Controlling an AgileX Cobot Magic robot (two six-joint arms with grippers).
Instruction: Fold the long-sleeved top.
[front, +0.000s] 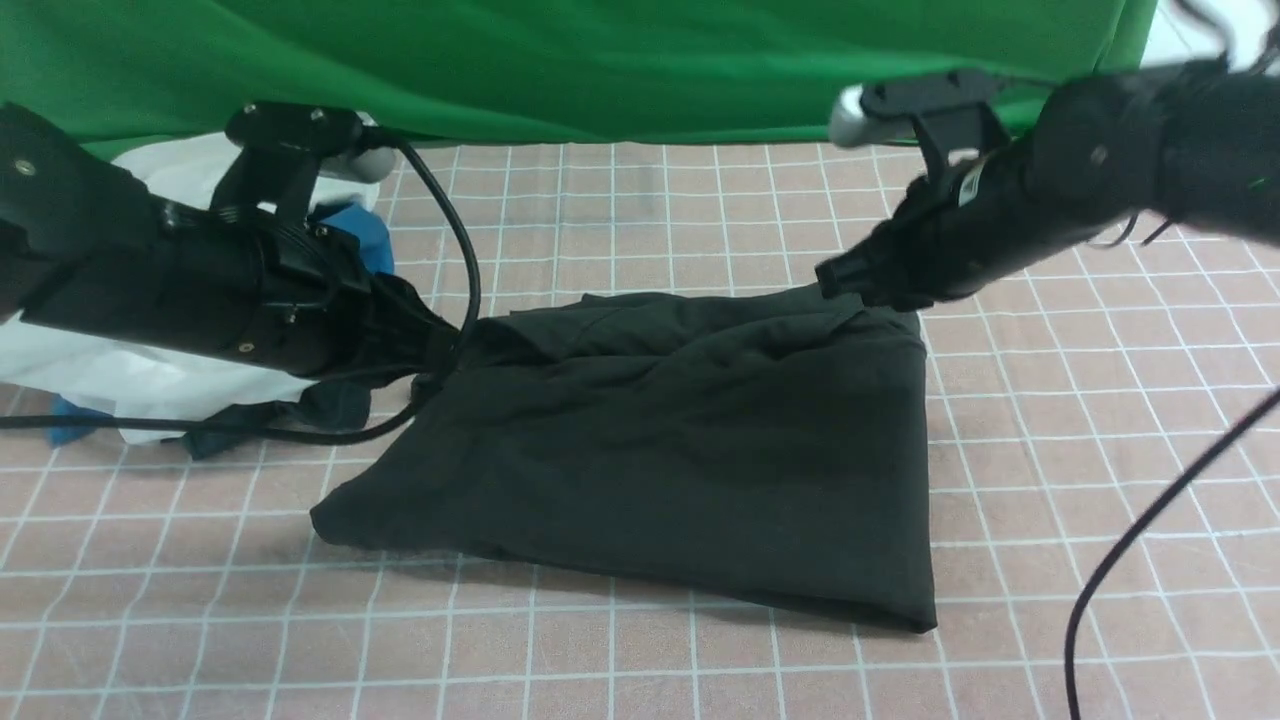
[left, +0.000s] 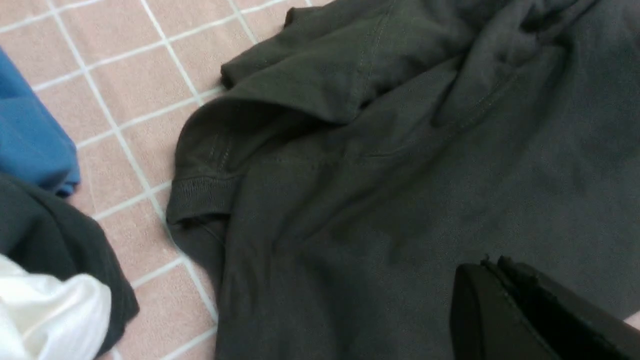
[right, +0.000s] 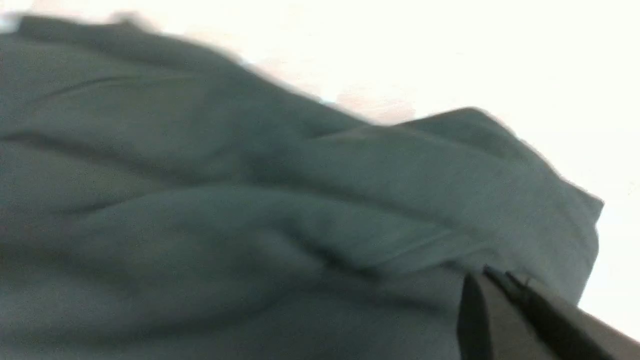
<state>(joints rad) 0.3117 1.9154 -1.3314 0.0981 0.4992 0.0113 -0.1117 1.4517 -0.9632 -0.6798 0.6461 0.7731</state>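
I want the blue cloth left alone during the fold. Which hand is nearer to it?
The left hand. It sits at the long-sleeved top's left far corner, just beside the blue cloth. The right hand is at the top's far right corner, well across the table from the cloth.

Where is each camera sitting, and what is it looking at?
Front view: sits between the two arms, looks forward over the checked table at the long-sleeved top; both arms show.
Left wrist view: rides the left arm, looks down on the top's stitched hem; the shut left gripper shows.
Right wrist view: rides the right arm, blurry, close on the top; the shut right gripper shows.
All three share the top.
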